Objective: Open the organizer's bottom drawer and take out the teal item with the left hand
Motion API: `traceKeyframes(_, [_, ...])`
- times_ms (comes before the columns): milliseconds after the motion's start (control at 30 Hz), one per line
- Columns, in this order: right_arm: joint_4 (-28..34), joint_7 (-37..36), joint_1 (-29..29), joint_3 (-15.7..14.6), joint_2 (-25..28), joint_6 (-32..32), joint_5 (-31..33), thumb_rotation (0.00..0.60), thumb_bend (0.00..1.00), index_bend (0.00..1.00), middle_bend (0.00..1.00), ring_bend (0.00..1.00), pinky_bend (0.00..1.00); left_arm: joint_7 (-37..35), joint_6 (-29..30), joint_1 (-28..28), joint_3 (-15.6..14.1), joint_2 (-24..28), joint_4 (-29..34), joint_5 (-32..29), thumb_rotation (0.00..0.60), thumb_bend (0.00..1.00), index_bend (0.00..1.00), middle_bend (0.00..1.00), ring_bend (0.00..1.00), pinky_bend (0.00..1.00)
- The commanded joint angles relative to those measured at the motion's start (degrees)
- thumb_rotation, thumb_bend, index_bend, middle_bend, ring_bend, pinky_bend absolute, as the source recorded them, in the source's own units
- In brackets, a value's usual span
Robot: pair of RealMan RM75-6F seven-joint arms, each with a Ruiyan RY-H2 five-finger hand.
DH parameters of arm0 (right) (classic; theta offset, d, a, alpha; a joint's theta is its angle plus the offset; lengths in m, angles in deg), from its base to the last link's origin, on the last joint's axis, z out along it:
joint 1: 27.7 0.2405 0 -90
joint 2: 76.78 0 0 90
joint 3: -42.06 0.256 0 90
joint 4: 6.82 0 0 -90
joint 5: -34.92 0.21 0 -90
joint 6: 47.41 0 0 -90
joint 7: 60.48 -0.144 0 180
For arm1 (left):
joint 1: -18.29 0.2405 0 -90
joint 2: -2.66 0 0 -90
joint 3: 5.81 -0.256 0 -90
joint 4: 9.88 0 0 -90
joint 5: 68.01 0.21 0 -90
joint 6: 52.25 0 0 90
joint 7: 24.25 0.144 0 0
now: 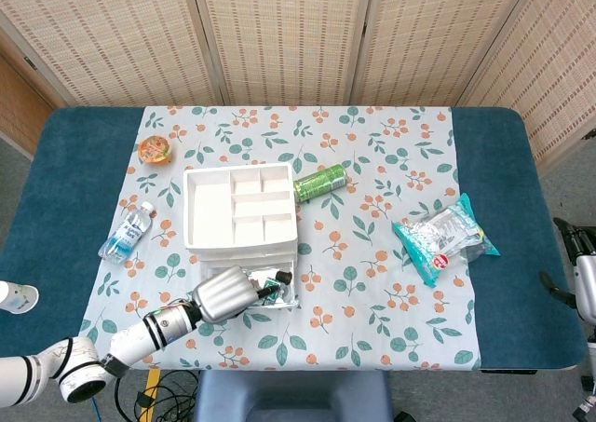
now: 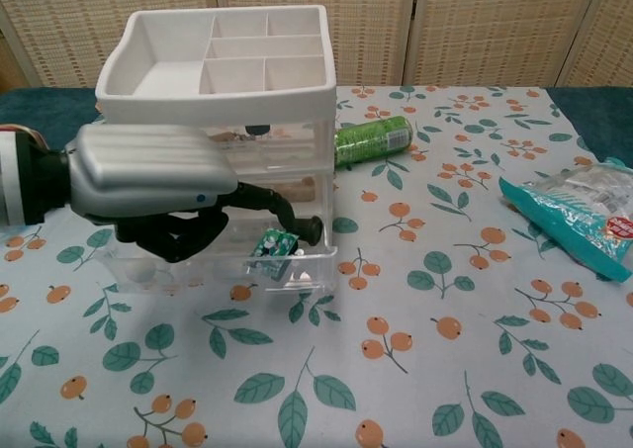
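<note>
Covering a blue table (image 1: 65, 170), floral cloth (image 1: 372, 329) before wicker screens (image 1: 279, 31). Hovering over the organizer's (image 2: 237, 62) pulled-out bottom drawer (image 2: 297, 275), left hand (image 2: 148, 176), fingers curled, holding nothing. Inside, teal item (image 2: 271, 247). Right hand (image 1: 582, 278) barely visible, grip unclear.

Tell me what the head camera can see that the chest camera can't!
Only the head view shows the water bottle and the orange-lidded cup left of the organizer, the whole blue table, and part of the right hand off the table's right edge.

Only the chest view shows the organizer's clear drawer fronts; both show the dark knob and the teal item standing inside the opened bottom drawer.

Both show the white organizer, the left hand at the drawer, the green can and the teal snack bag.
</note>
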Motion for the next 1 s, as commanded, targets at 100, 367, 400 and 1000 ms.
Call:
traceKeyframes(100, [-0.17, -0.19, -0.16, 0.0, -0.04, 0.11, 0.14, 0.6, 0.26, 0.12, 0.25, 0.25, 0.18, 1.24, -0.68, -0.17, 0.28, -0.71, -0.64, -1.25, 0.6, 0.84, 0.19, 0.96, 0.99, 1.0])
traceKeyframes(367, [-0.55, -0.44, -0.29, -0.04, -0.21, 0.02, 0.31, 0.6, 0.26, 0.12, 0.25, 0.25, 0.18, 2.37, -1.6, -0.42, 0.45, -1.47, -0.42, -2.92, 0.6, 0.84, 0.18, 0.96, 0.99, 1.0])
traceKeyframes(400, [-0.61, -0.49, -0.29, -0.04, -0.26, -0.01, 0.34, 0.6, 0.26, 0.12, 0.25, 0.25, 0.18, 2.46, -1.66, -0.47, 0.48, -1.56, -0.35, -3.04, 0.6, 0.84, 0.18, 0.96, 0.99, 1.0])
traceKeyframes(1000, [-1.88, -1.46, -0.3, 0.17, -0.89, 0.0, 0.41, 0.6, 0.26, 0.12, 0.25, 0.25, 0.18, 8.51, -3.73, -1.0, 0.58, -1.53, 0.78, -8.4, 0.6, 0.84, 0.24, 0.96, 0.99, 1.0])
